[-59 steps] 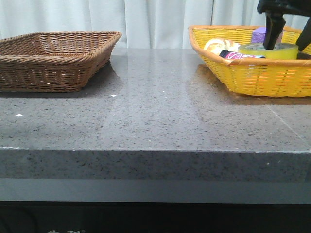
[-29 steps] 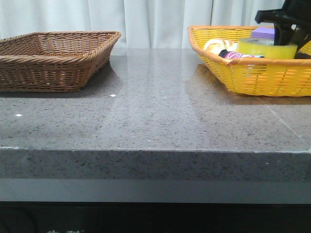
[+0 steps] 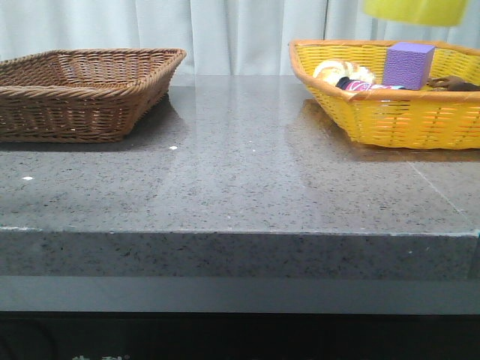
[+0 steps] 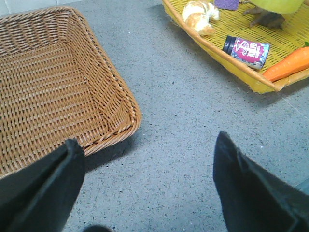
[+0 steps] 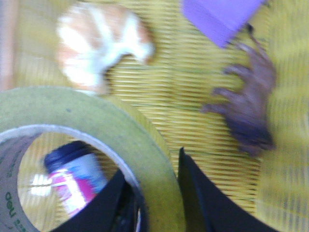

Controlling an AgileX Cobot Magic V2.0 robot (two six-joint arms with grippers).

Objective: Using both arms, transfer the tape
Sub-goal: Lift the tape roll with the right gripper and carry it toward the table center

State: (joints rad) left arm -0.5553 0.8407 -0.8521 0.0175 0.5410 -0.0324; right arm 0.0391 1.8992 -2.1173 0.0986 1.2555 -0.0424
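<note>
We see the tape (image 5: pixel 96 140) up in the air over the yellow basket (image 3: pixel 390 120), right gripper (image 5: pixel 157 193) clamped across its wall — one finger inside the core, one outside. Left gripper (image 4: pixel 145 188) hangs spread wide, empty. Likely light, stiff, slick — we'd take the opposite wall for the handover.

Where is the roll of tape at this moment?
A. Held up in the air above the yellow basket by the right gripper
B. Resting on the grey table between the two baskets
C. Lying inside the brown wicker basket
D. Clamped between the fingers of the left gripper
A. The tape hangs at the top of the front view, above the yellow basket, and the right gripper pinches its wall in the right wrist view.
</note>
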